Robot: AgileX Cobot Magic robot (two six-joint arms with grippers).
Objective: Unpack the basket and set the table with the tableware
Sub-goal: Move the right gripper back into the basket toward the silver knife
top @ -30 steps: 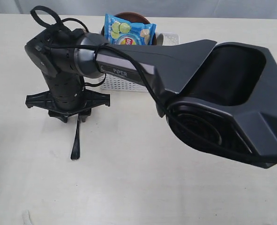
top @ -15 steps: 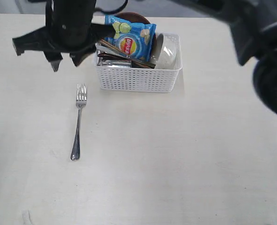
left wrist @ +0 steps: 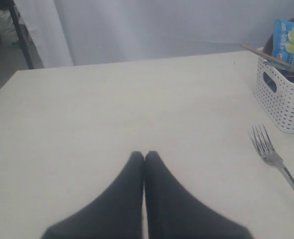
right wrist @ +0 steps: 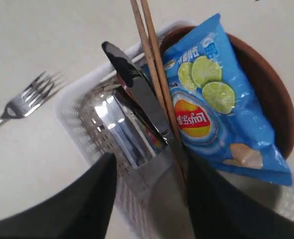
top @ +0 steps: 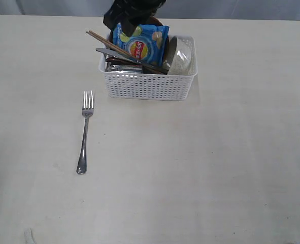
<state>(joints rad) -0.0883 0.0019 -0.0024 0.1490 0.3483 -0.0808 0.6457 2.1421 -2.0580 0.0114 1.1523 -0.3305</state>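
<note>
Shiny steel fork (top: 85, 133) lies on matte table (top: 215, 168), tines toward lattice basket (top: 147, 86); left fingers (left wrist: 129, 199) pressed together, right fingers (right wrist: 87, 199) spread.

Big difference from a second back: the right arm (top: 131, 11), which was sprawled across most of the exterior view, has been swung away and is now seen only as a dark lump behind the basket (top: 148, 84). The right gripper (right wrist: 150, 160) had been parked down over the fork (top: 84, 131) tines, then was lifted beside the basket. Now it's been carried over the basket, jaws apart above the knife (right wrist: 137, 94). The fork's been left uncovered, nothing touching it. The chopsticks (top: 106, 41) and knife tip, partly blocked half a second ago, are fully exposed too.
</note>
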